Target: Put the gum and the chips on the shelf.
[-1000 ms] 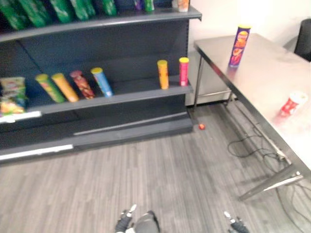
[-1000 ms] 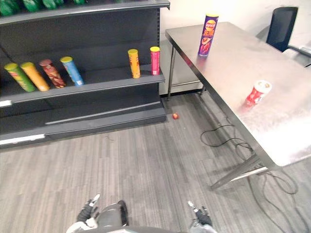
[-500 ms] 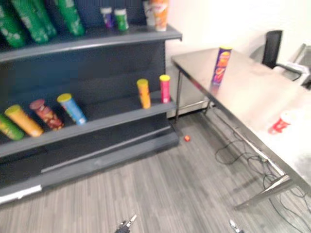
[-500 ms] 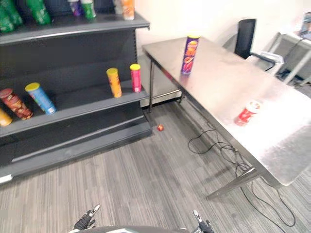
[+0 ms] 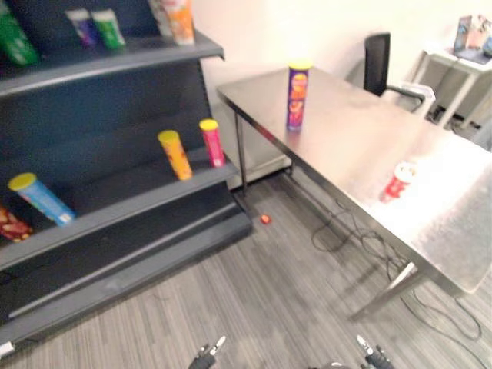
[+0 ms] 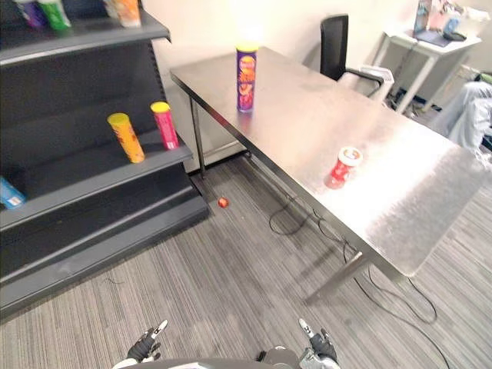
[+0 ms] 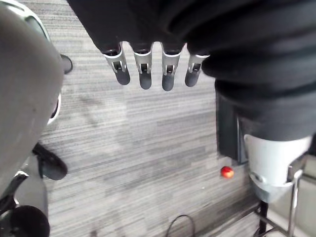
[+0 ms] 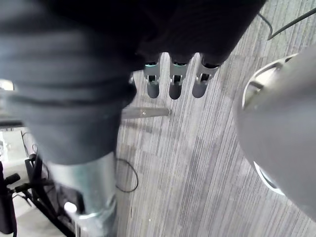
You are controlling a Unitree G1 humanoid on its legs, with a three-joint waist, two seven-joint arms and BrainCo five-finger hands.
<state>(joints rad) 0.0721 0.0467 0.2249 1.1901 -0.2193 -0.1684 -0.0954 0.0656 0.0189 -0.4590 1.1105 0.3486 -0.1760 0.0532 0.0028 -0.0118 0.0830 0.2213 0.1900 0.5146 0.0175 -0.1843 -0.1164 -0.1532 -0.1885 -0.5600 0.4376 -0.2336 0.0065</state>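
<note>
Table (image 6: 407,184) holds chips (image 6: 247,71), gum (image 6: 343,167), well apart from right robot hand (image 8: 174,85).

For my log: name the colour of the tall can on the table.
The tall can is purple with a yellow lid; best in right eye view.

The floor (image 6: 231,269) is grey with fine plank-like stripes. On the left stands a dark shelf unit (image 5: 138,194) with a deep middle board, a top board and a low base step. A pale, brightly lit wall (image 5: 254,31) runs behind it. To the right a long steel table (image 6: 307,115) on slanted metal legs catches a dull sheen of light. A black chair (image 6: 334,46) stands at its far side, near a small white side table (image 6: 427,38).
</note>
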